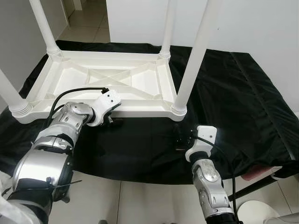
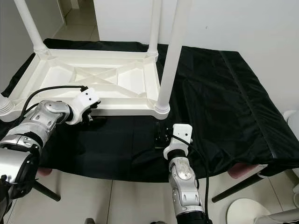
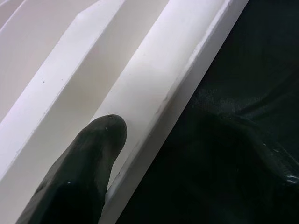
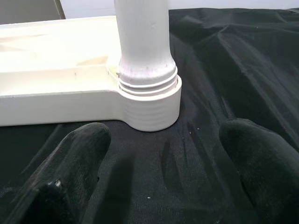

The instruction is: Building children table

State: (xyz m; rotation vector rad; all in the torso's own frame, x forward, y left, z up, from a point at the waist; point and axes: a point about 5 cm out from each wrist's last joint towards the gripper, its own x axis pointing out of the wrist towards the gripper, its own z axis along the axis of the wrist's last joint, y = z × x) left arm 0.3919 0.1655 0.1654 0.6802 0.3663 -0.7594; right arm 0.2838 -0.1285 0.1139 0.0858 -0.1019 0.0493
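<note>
table (image 1: pixel 112 84) legs cut off above

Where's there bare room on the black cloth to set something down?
The widest free patch of black cloth lies right of the upturned white table. It is crowded along the table's near edge, where the left gripper and right gripper sit.

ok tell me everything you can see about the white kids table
The white table looks like moulded plastic and lies upside down on the black cloth, its ribbed underside with a cross brace facing up. Four round legs stand upright in ringed corner sockets, the near right leg among them. The left gripper is at its near edge, one finger against the rim. The right gripper hovers open just short of the near right corner.
</note>
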